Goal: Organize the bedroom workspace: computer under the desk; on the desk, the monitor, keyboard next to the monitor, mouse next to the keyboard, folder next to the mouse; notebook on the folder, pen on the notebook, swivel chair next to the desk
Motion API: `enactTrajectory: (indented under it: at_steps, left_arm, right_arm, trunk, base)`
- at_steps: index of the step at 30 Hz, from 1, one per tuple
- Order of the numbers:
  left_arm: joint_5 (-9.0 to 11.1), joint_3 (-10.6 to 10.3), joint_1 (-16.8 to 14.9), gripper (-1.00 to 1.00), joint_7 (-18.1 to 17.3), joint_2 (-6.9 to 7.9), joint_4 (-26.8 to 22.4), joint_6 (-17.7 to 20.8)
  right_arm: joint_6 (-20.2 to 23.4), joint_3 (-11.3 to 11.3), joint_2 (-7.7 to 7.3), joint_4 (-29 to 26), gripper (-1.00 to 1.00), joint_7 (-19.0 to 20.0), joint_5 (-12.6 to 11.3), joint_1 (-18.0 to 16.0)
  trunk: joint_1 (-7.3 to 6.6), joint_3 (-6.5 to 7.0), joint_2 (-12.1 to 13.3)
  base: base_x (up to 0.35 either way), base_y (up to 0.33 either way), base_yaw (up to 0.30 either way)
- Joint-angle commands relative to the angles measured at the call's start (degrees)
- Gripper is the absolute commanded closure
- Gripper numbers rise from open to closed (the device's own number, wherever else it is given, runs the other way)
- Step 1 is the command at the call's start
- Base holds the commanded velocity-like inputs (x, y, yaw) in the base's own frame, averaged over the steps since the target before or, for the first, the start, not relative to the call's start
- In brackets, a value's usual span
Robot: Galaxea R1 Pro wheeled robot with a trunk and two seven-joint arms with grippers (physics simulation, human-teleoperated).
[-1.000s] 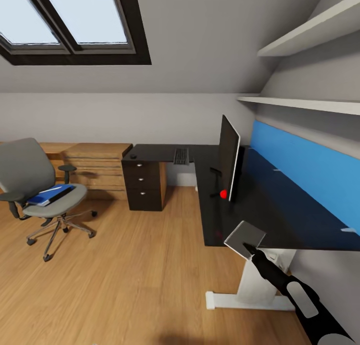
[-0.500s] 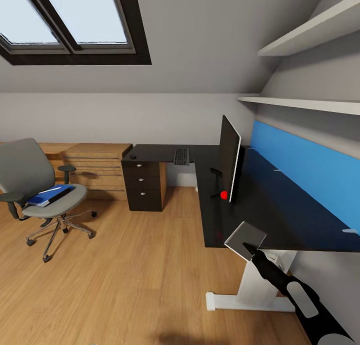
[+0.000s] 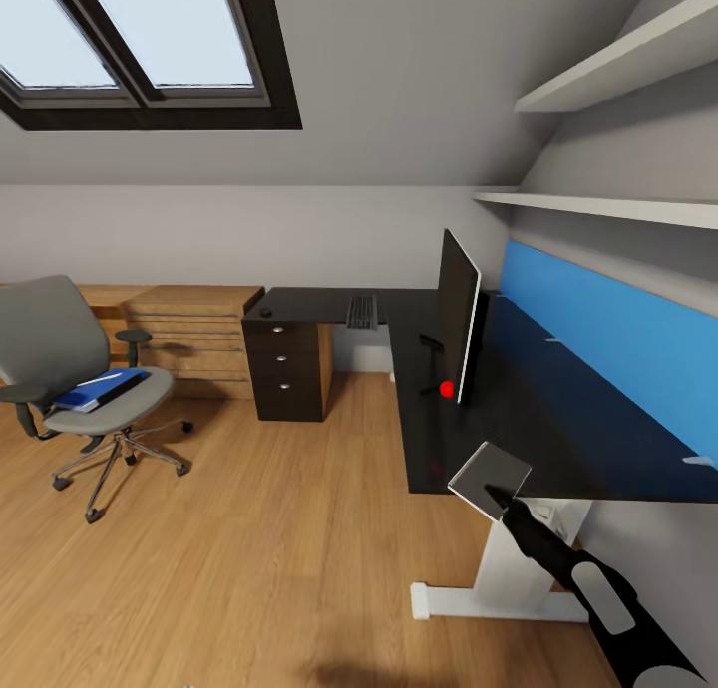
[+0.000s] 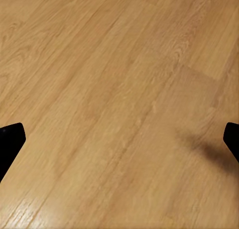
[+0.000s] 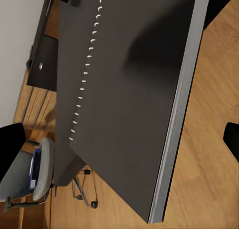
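Grey, flat spiral notebook (image 3: 489, 479) lies under the open right claw (image 3: 496, 493) at the black L-shaped desk (image 3: 558, 419) edge. Left claw (image 4: 119, 139) is spread apart over wooden floor (image 4: 109, 89). Bright blue folder (image 3: 100, 388) lies on the grey swivel chair (image 3: 70, 369). Thin black monitor (image 3: 457, 314) and slim keyboard (image 3: 361, 311) stand on the desk, unchanged from before.

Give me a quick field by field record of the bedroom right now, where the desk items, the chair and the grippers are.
desk: L-shaped, black top, blue back panel
monitor: upright on desk
keyboard: on desk, far wing
swivel chair: on wooden floor, apart from desk
folder: blue, on chair seat
right gripper: open, over a flat grey-edged dark item at the desk's near edge
left gripper: open, over bare wooden floor
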Motion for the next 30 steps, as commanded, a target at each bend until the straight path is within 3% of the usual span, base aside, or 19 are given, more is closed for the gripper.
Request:
enactTrajectory:
  at_steps: [1, 8, 18, 30]
  left_arm:
    - [0.4, 0.1, 0.0, -1.00, -0.1, -0.03, 0.0, -0.2]
    - [0.4, 0.1, 0.0, -1.00, -0.1, -0.03, 0.0, -0.2]
    - [0.4, 0.1, 0.0, -1.00, 0.0, -0.04, 0.0, -0.2]
    - [0.5, 0.1, 0.0, -1.00, 0.0, -0.04, 0.0, -0.2]
  right_arm:
    - [0.5, -0.2, 0.02, 0.1, -1.00, 0.1, -0.4, 0.0]
    - [0.6, -0.4, -0.05, 1.4, -1.00, 0.0, -1.0, 0.0]
    - [0.6, -0.4, -0.21, 1.8, -1.00, -0.1, -4.9, 0.0]
    - [0.6, -0.3, -0.18, 1.9, -1.00, -0.1, -5.8, 0.0]
  trunk:
    - [0.00, -0.06, 0.0]
    - [0.00, -0.06, 0.0]
    - [0.00, -0.06, 0.0]
    - [0.00, -0.06, 0.0]
  base:
    - [0.000, 0.000, 0.000]
    - [0.000, 0.000, 0.000]
    - [0.000, 0.000, 0.000]
    - [0.000, 0.000, 0.000]
